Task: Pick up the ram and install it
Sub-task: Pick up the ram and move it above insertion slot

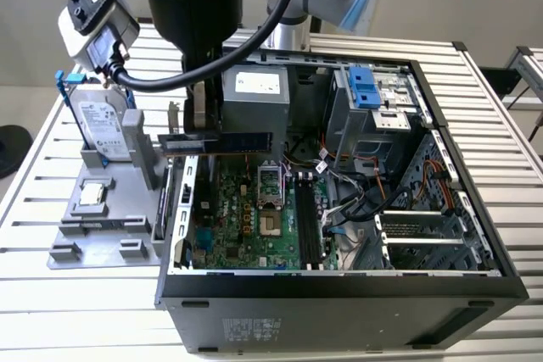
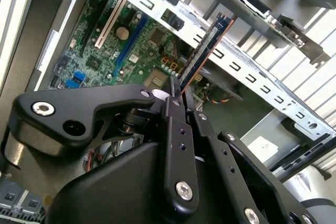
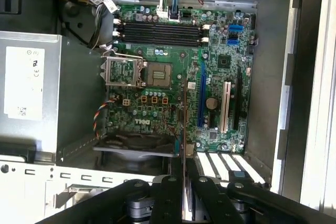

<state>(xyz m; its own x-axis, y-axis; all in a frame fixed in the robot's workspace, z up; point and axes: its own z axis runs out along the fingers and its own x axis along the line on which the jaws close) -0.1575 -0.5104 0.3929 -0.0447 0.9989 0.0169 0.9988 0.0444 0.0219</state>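
The gripper (image 2: 180,94) holds the ram (image 1: 225,141). Its fingers (image 2: 173,124) are clamped near the middle of the stick, and the stick stands out free on both sides of them. In the exterior view the ram hangs in the air, lying level. It is above the case (image 1: 339,290) wall on the exterior view's left, partly over the motherboard (image 1: 246,218) and just beside the grey fixture (image 1: 93,239) on the worktop (image 1: 501,108). It touches nothing except the fingers.

In my judgement the picking up is done, and the step in hand is to carry the stick to its place. The installing has not yet begun. The memory slots (image 3: 157,31) are on the far side of the board from the stick, well apart from it, and they appear to be empty.

The stick now lies across the direction of the slots. I think the next move therefore calls for about a quarter turn, so that the long edge runs along one slot. It also calls for travel over the processor socket (image 3: 157,74) without touching it or the loose cables (image 1: 356,197). The contact edge must then come down straight and exactly over the slot, because a tilted stick could jam or bend.
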